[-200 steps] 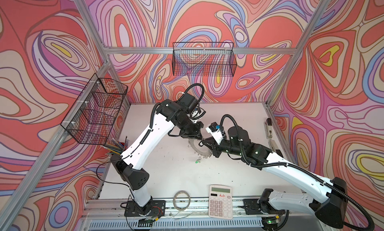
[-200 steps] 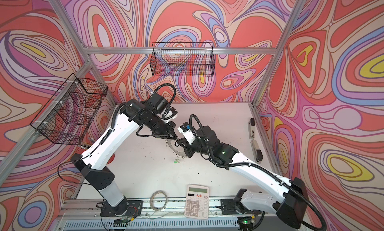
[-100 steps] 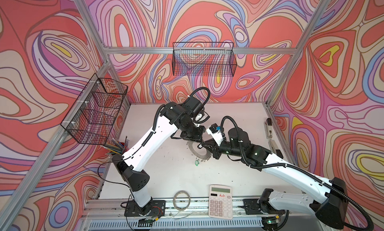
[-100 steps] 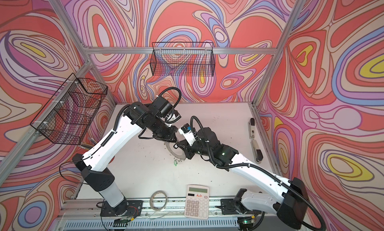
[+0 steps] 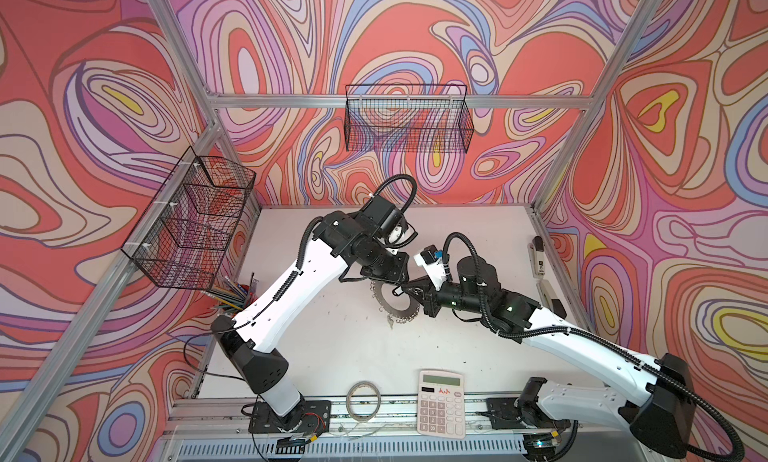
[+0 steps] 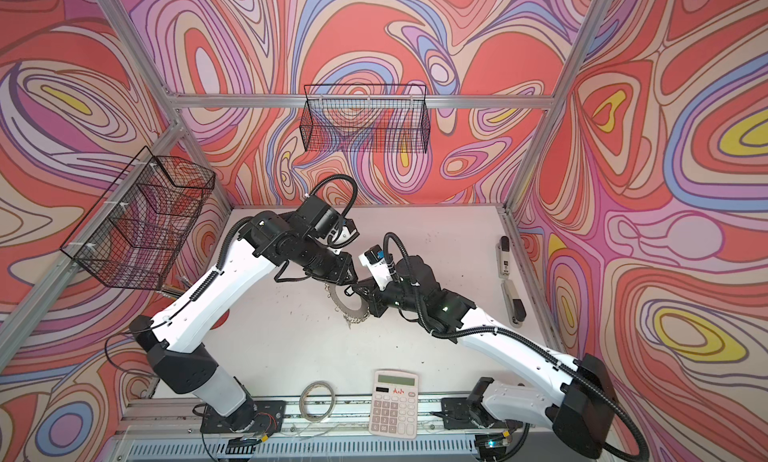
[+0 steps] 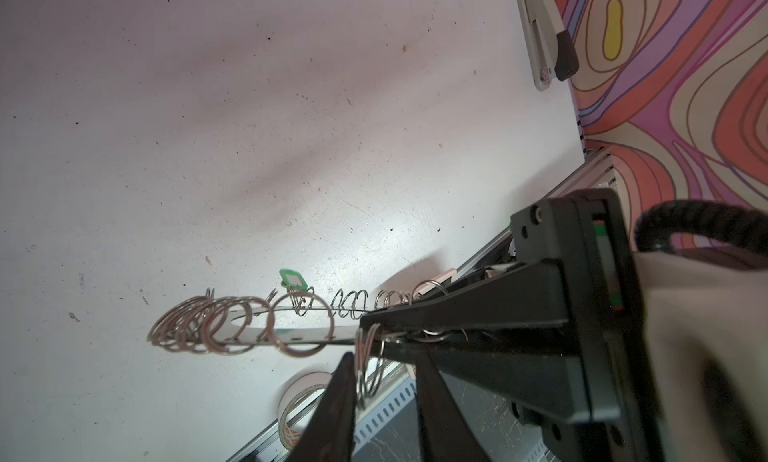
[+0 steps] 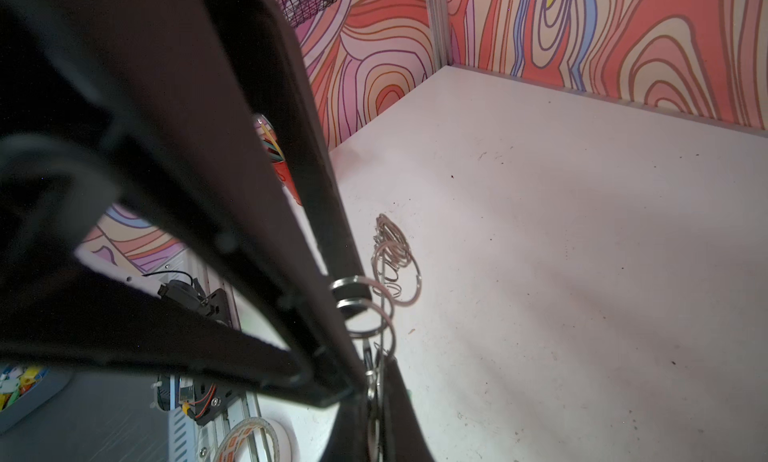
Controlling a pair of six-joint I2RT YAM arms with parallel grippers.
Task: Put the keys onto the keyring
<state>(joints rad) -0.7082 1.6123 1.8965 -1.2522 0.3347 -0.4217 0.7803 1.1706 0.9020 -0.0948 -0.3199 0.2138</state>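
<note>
Left gripper (image 7: 384,372) newly ajar beside a loop (image 7: 363,377); right gripper (image 7: 376,333) tight on keyring (image 7: 307,336); pens (image 8: 272,148) in cup (image 8: 291,181).

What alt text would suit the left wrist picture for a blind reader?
The right gripper clamps the keyring, a thin metal disc seen edge-on, fringed with wire loops, above a white table. The left gripper stands open around one loop; a green key tag shows behind.

Calculator (image 5: 441,404), front edge of bench (image 5: 332,347): red handwritten marks under the display, two or three characters, not legible. Key legends too small to read. White device (image 5: 538,258) by the right wall: small dark label, unreadable. Tape roll (image 7: 289,401): orange print, blurred.
</note>
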